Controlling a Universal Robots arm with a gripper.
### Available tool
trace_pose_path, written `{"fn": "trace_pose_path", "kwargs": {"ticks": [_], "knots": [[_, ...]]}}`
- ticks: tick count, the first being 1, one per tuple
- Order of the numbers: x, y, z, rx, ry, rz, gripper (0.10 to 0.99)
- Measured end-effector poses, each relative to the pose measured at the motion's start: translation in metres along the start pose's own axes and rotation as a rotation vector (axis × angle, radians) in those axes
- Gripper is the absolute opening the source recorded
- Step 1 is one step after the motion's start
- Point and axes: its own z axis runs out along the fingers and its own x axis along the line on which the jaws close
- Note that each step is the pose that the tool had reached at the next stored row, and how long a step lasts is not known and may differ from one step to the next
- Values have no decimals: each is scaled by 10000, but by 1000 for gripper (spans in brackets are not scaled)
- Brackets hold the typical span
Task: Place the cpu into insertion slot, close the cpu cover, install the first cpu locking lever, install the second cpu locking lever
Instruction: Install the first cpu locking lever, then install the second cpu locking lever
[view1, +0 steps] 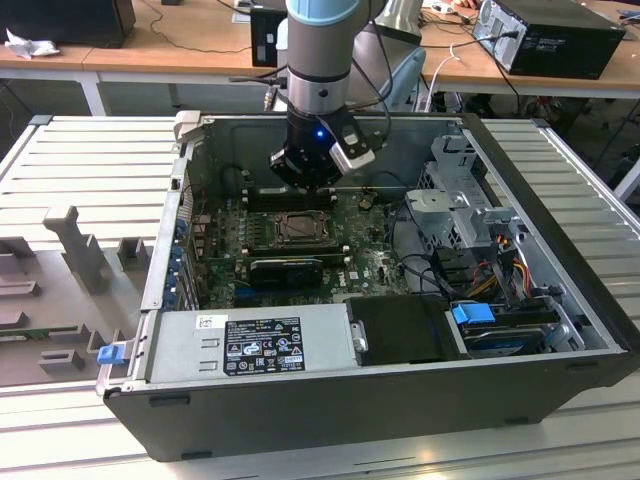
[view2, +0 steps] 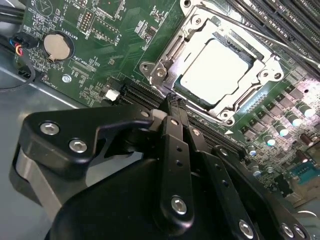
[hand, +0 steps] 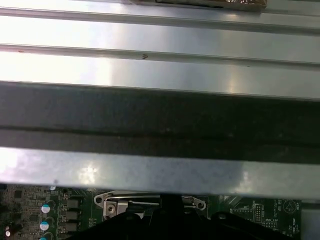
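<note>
The cpu (view2: 215, 67), a pale square chip, lies in the insertion slot (view1: 299, 229) on the green motherboard (view2: 107, 40). The silver cpu cover (view2: 169, 56) lies flat over the chip's edges. A thin metal locking lever (view2: 272, 42) runs along the far side of the socket. My black gripper (view2: 171, 101) has its fingers pressed together, the tips just at the socket's near corner. I see nothing between them. In the exterior view the gripper (view1: 305, 186) hangs inside the open computer case, just behind the socket.
A black finned card (view1: 285, 270) sits in front of the socket. The power supply (view1: 255, 343) and drive cage (view1: 460, 215) line the case. Cables (view1: 420, 265) cross the exterior view's right. A coin battery (view2: 55, 44) sits on the board. The case wall (hand: 160, 122) stands close.
</note>
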Motion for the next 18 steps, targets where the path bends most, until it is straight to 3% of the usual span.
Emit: {"fn": "trace_pose_path", "kwargs": {"ticks": [9,12,15,18], "knots": [[3,-49,-21,2,2,1,106],[0,-42,-133,1,0,0,106],[-3,-33,-304,17,2,-1,106],[-3,-42,-346,22,1,0,106]]}}
